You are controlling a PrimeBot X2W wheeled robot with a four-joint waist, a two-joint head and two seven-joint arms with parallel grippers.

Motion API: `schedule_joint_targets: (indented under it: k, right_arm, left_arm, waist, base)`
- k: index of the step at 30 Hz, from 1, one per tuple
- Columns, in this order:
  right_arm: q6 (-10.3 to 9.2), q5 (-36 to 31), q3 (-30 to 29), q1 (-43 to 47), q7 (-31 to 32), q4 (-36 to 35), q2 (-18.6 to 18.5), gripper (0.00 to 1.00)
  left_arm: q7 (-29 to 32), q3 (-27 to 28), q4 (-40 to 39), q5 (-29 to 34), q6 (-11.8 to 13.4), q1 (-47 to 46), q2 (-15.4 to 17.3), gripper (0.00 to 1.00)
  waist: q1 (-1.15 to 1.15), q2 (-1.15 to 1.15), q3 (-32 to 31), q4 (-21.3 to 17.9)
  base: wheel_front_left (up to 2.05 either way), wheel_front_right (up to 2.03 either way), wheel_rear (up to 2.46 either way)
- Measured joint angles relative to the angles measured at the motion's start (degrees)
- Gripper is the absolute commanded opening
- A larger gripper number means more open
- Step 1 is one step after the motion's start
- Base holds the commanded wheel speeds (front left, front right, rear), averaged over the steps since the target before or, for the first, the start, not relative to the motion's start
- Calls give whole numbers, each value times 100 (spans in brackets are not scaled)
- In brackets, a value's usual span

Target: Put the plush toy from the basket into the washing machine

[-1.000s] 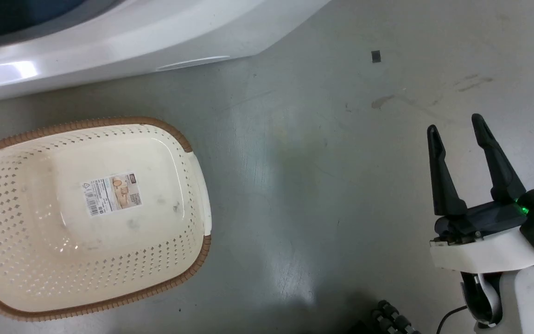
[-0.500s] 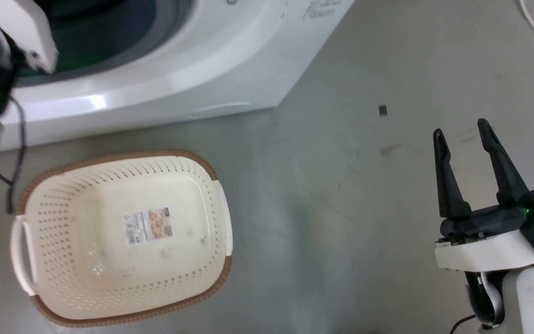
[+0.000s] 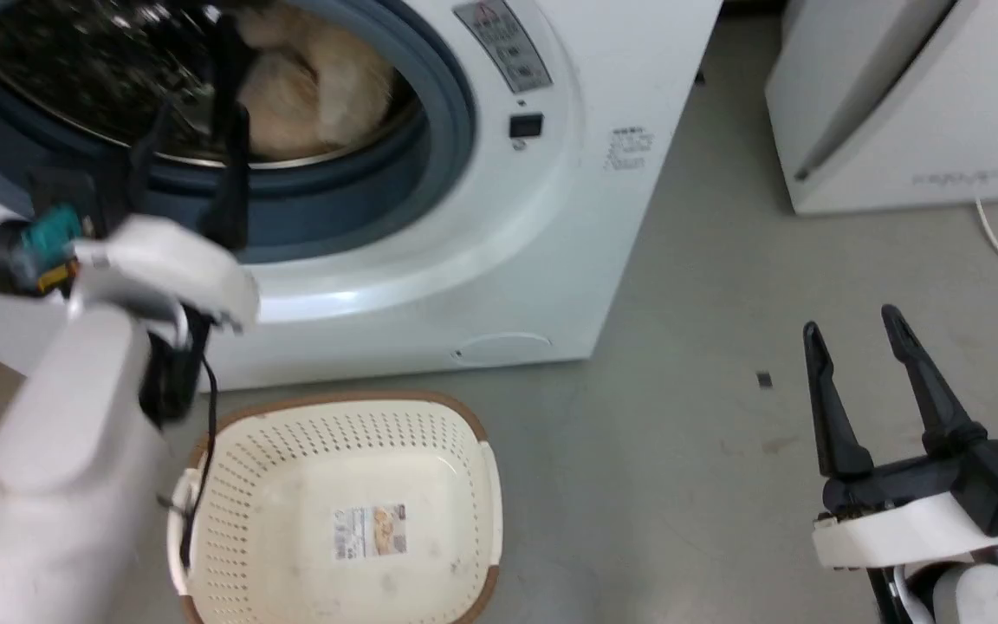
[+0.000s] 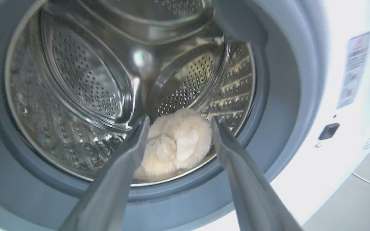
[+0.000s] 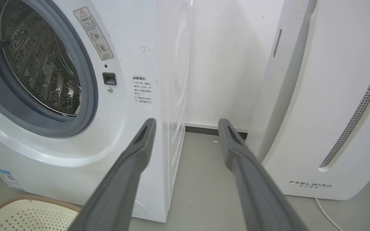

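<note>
In the left wrist view the left pincer (image 4: 180, 119) is spread wide, its two fingers pointing into the porthole of the washing machine (image 4: 313, 106). It grips nothing. The plush toy (image 4: 175, 144) lies low in the steel drum (image 4: 85, 80), just behind the front lip, and shows in the gap beyond the fingertips. Whether a finger brushes its fur I cannot tell.

In the head view the left pincer is blurred and reaches up into the drum opening, with the toy inside just to its right. The basket (image 3: 334, 406) stands on the floor (image 3: 681, 485) in front of the machine, with only the label sticker (image 3: 369, 530) on its bottom. The right pincer (image 3: 850, 322) hovers at the lower right, well apart from the machine, fingers parted and holding nothing.

In the right wrist view the right pincer's fingers are wide apart, aimed at the gap between the washing machine and the white FEELBIRD appliance (image 5: 316, 96), touching neither.
</note>
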Motion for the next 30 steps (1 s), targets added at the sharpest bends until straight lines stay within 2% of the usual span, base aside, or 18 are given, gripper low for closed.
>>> schedule_joint_targets:
  k: [4, 10, 13, 16, 19, 30]
  right_arm:
    - [0, -11, -34, 180, 0, 33, -1, 100]
    - [0, -10, 48, 398, 0, 69, 0, 100]
    - [0, -4, 47, 481, 0, 97, 0, 100]
    - [0, 36, 64, 559, 0, 137, -1, 100]
    - [0, 44, 89, 637, 0, 176, -1, 100]
    - [0, 113, 144, 945, 0, 258, -1, 100]
  left_arm:
    - [1, 508, -1258, 339, 390, 1297, -105, 100]
    - [1, 1034, -2531, 862, 700, 2878, -392, 100]
    - [2, 1159, -2999, 1123, 795, 3491, -683, 100]
    - [1, 1294, -3268, 1269, 828, 3960, -993, 100]
    - [2, 1376, -3356, 1461, 797, 4350, -1166, 100]
    - [2, 1579, -3310, 1912, 528, 5020, -1503, 100]
  waist:
    - [0, 0, -381, 194]
    - [0, 0, -808, 400]
    - [0, 0, -956, 453]
    - [0, 0, -1067, 489]
    - [0, 0, -1170, 498]
    - [0, 0, -1394, 484]
  base:
    - [0, 0, 0]
    - [0, 0, 0]
    - [0, 0, 0]
    - [0, 0, 0]
    - [0, 0, 0]
    - [0, 0, 0]
